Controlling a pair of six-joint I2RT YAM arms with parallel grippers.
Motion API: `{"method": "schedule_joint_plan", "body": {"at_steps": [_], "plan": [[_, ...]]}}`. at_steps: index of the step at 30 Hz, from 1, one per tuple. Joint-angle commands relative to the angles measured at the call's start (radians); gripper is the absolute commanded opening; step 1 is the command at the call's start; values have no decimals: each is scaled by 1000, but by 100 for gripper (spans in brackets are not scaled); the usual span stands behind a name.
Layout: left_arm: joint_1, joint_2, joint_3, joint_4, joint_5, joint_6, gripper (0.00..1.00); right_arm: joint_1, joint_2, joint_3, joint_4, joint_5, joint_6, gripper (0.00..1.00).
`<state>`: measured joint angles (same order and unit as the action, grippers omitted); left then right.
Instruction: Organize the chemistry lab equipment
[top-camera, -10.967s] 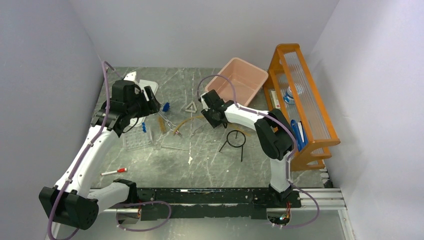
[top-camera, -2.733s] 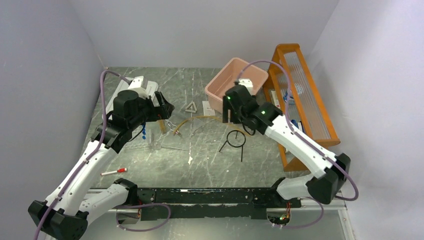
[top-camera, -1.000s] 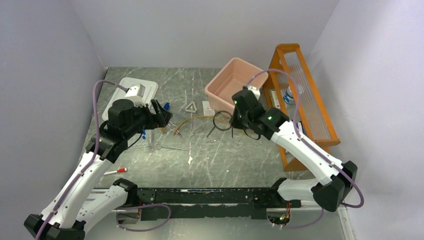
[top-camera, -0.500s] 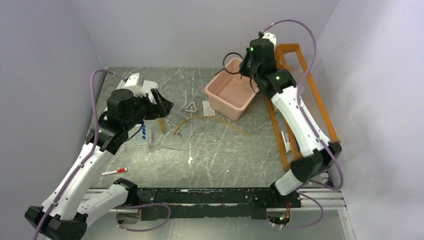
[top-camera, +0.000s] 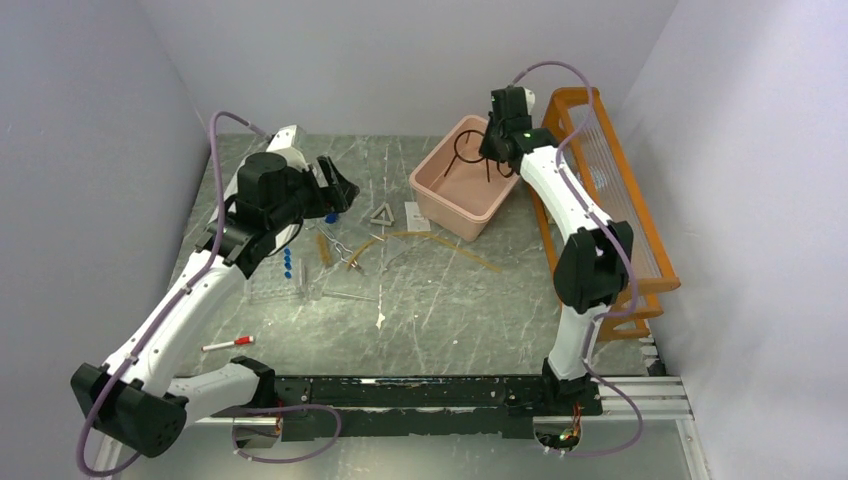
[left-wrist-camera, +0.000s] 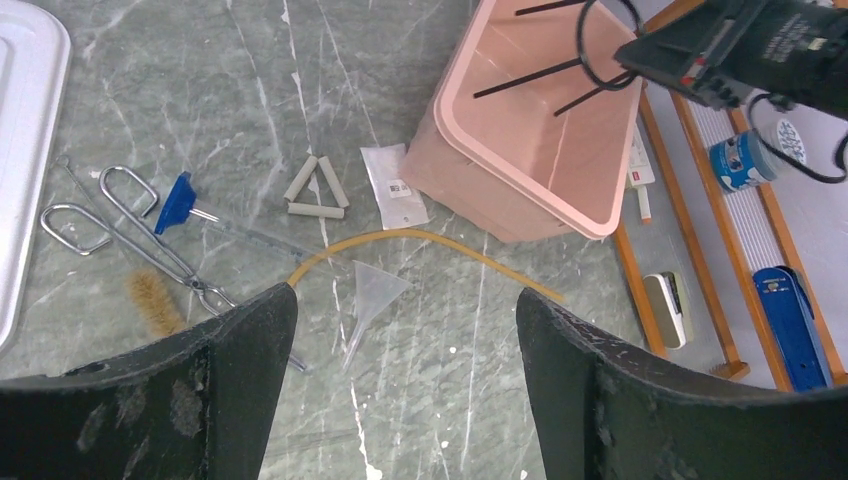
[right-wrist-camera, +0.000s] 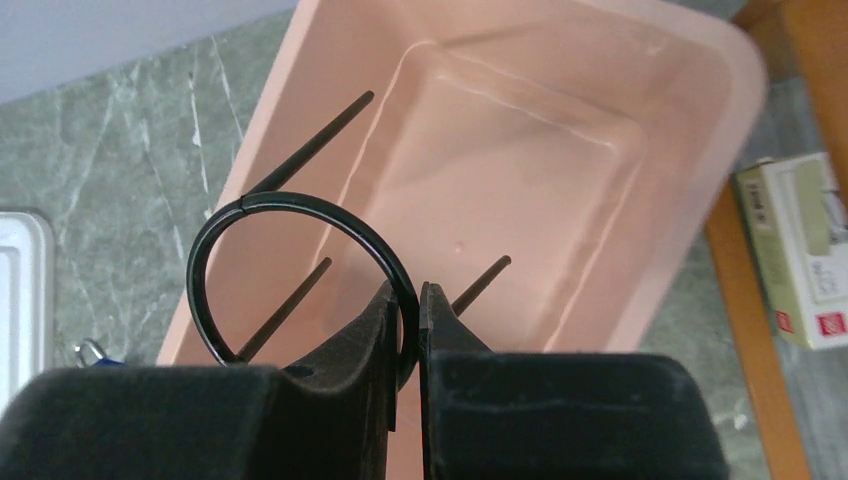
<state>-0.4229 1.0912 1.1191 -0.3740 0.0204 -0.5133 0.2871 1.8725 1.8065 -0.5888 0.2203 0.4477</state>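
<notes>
My right gripper (right-wrist-camera: 405, 322) is pinched shut on the black wire ring (right-wrist-camera: 368, 230). In my wrist view the wire is caught between the two fingertips at the ring's four o'clock. The ring hangs over the pink bin (top-camera: 447, 212), which sits at about one o'clock on the table seen from above. Its three straight legs point into the bin's hollow; I cannot tell whether their tips touch the floor of it. Just at the bin's three o'clock stands the orange wooden shelf (top-camera: 561, 112).

My left gripper (left-wrist-camera: 405, 300) hovers with its jaws spread wide, gripping nothing. From above it is at about ten o'clock from the table's middle, over the loose pieces.

Under it lies the white triangle (left-wrist-camera: 315, 210), with a small white packet (left-wrist-camera: 393, 185) just beside it at three o'clock. The amber tubing (left-wrist-camera: 400, 235) arches below both and runs off toward four o'clock, past the bin's near corner. A clear funnel (left-wrist-camera: 375, 290) lies under that arch, at the triangle's five o'clock.

At the triangle's nine o'clock lie the metal tongs (left-wrist-camera: 150, 240), and a blue-capped clear tube (left-wrist-camera: 180, 200) rests between them and the triangle. The brown brush (left-wrist-camera: 150, 300) is just beside the tongs at six o'clock. A white tray (left-wrist-camera: 20, 150) fills the nine o'clock edge of this view.

From above, a red-capped marker (top-camera: 228, 343) lies well apart from all this, at seven o'clock on the table.
</notes>
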Motion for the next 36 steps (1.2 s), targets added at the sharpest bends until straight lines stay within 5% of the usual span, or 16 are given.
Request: {"method": "schedule_joint_plan", "body": {"at_steps": [1, 18, 26, 36], "plan": [[-4, 46, 51, 70, 9, 5, 84, -13, 99, 70, 54, -47, 2, 0], [-4, 236, 142, 127, -16, 46, 83, -82, 415, 312, 23, -156, -117, 0], [-4, 290, 186, 119, -11, 52, 82, -89, 475, 374, 9, -128, -95, 31], [-4, 278, 200, 97, -19, 75, 82, -90, 419, 383, 50, -158, -109, 53]]}}
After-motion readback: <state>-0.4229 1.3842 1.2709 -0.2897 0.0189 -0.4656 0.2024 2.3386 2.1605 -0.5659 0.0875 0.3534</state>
